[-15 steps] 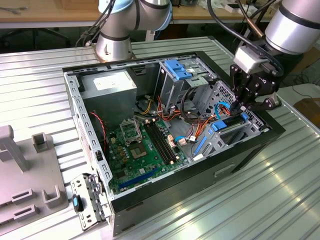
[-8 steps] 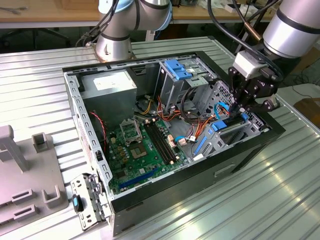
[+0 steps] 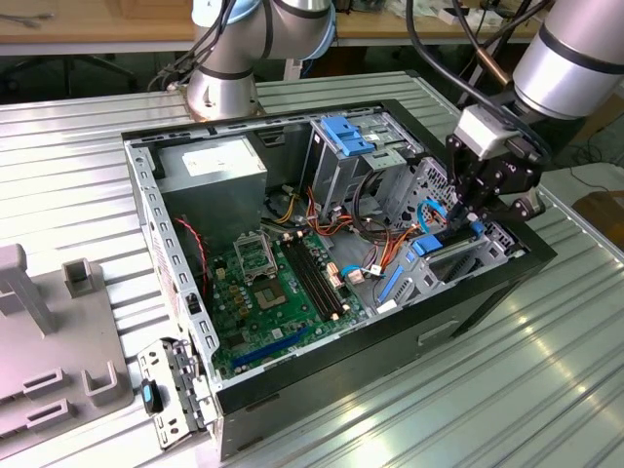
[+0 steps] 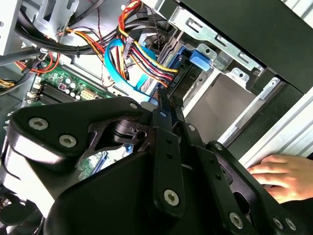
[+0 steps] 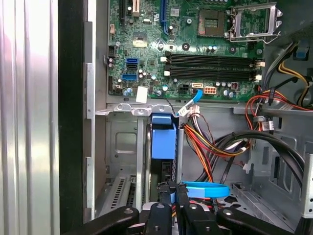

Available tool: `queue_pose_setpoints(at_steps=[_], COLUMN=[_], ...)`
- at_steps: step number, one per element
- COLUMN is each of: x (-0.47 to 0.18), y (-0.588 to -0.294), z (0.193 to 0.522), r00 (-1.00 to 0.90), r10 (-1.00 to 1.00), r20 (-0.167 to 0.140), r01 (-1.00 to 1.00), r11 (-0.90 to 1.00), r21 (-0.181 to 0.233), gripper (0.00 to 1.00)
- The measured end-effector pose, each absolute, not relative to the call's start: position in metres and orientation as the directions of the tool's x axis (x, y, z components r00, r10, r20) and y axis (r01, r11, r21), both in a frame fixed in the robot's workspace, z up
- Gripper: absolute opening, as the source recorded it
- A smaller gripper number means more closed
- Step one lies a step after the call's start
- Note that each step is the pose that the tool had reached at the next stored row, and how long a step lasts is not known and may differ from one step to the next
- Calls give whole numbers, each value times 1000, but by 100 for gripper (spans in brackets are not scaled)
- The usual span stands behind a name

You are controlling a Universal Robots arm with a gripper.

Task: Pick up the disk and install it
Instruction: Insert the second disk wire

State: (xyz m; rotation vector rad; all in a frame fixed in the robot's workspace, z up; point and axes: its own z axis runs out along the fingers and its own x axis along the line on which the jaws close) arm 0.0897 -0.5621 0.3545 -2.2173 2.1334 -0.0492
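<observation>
The disk [image 5: 163, 141], a dark drive in a bright blue carrier, stands on edge in the metal drive bay [image 5: 122, 147] at the case's corner on the exterior view's right. My gripper [image 5: 174, 192] is over the disk's end, its two black fingers close together on the edge. In the exterior view the gripper [image 3: 466, 222] hangs inside the case above the blue carrier [image 3: 422, 248]. The second wrist view shows the fingertips [image 4: 163, 104] against the dark disk [image 4: 188, 78], with its blue end tab [image 4: 199, 58] at the bay's mouth.
Orange, yellow and blue cables [image 5: 205, 147] crowd beside the bay. The motherboard [image 3: 278, 283], power supply [image 3: 214, 166] and an upright cage with a blue bracket [image 3: 346, 136] fill the open case. A person's hand [image 4: 279, 172] rests outside the case wall. A grey fixture [image 3: 44, 361] stands at the exterior view's left.
</observation>
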Motion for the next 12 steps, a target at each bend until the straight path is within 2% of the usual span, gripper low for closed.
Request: queue_pose_setpoints(at_steps=[12], x=[91], y=[-563], z=[349], r00=[43], r10=[-999], r20=[-22], r01=[-997], r11=[-42], r21=[-68], gripper=[16])
